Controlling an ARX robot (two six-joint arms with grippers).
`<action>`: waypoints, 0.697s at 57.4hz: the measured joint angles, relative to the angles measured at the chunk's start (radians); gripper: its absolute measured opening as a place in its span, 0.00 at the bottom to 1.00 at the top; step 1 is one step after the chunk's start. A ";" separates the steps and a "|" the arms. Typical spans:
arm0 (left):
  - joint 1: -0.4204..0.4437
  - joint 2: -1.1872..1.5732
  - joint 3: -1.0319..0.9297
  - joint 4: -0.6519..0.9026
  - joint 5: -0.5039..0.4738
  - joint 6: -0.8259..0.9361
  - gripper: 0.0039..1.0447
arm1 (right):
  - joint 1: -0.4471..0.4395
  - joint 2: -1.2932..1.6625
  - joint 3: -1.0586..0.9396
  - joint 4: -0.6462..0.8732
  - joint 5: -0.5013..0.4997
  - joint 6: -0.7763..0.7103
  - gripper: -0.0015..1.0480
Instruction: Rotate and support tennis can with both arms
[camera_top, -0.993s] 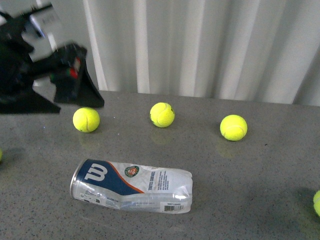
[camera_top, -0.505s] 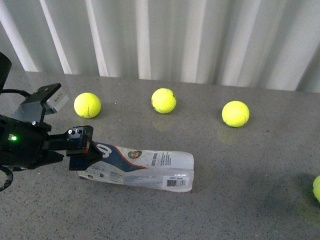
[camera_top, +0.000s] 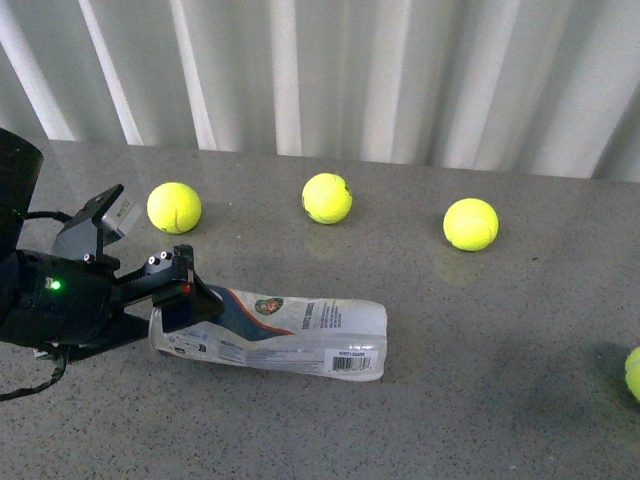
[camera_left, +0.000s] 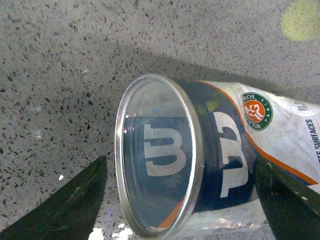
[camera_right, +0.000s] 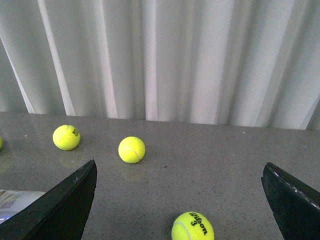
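Note:
The tennis can lies on its side on the grey table, with its label and barcode facing up. My left gripper is open at the can's left end, one finger on each side of it. In the left wrist view the can's metal-rimmed end fills the gap between the dark fingers, and the white "W" shows through the clear base. My right gripper is open over bare table with nothing between its fingers. A corner of the can shows at that view's edge. The right arm is out of the front view.
Three yellow tennis balls sit in a row behind the can, and another lies at the right edge. A ball marked "3" lies close under the right gripper. A white curtain hangs behind the table.
My left arm came down from the upper left to the can's left end and has slid its open fingers a little further along it. The can has barely shifted.

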 joint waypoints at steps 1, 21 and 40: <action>0.000 0.003 0.000 0.000 0.001 -0.002 0.78 | 0.000 0.000 0.000 0.000 0.000 0.000 0.93; 0.000 -0.008 0.015 0.003 0.018 -0.024 0.26 | 0.000 0.000 0.000 0.000 0.000 0.000 0.93; -0.034 -0.198 0.069 -0.205 0.066 0.040 0.04 | 0.000 0.000 0.000 0.000 0.000 0.000 0.93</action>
